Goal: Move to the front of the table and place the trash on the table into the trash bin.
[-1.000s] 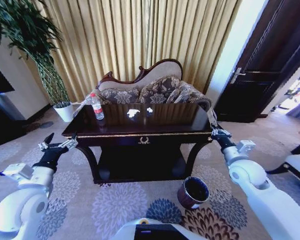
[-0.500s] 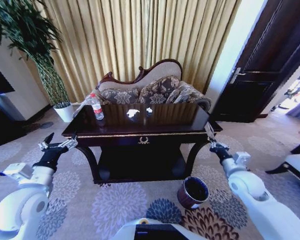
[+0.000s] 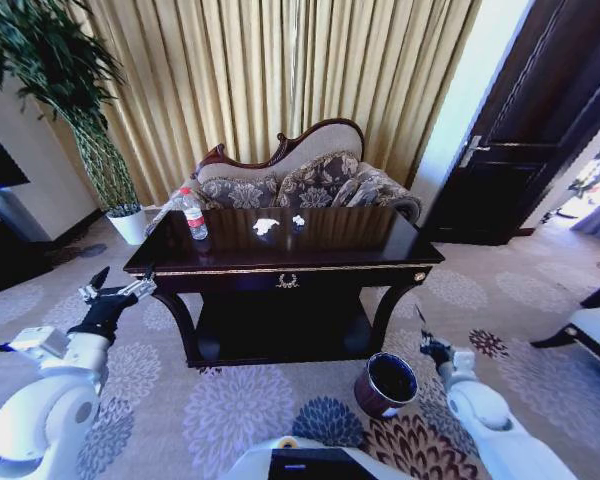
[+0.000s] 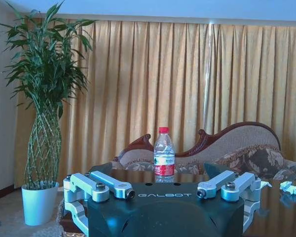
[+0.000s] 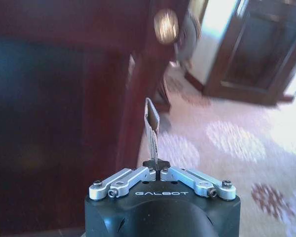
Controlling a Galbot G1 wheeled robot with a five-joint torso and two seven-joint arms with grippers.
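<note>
A formal sitting room, perhaps a hotel suite. Gold curtains (image 3: 280, 70) hang behind a carved sofa (image 3: 300, 175). Floral carpet (image 3: 230, 410), a dark panelled door (image 3: 540, 130) and a potted plant (image 3: 80, 110) complete it.

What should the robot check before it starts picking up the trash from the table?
1. Robot faces the table: ok.
2. Trash is on top: bottle standing upright, paper scraps beside it: ok.
3. Trash bin stands upright on the floor by the table's right leg, mouth open: ok.
4. Left gripper open, level with the table's left end: ok.
5. Right gripper shut, low beside the bin: not ok for grasping.
6. Left gripper empty, right gripper holding a thin flat scrap: not ok.
</note>
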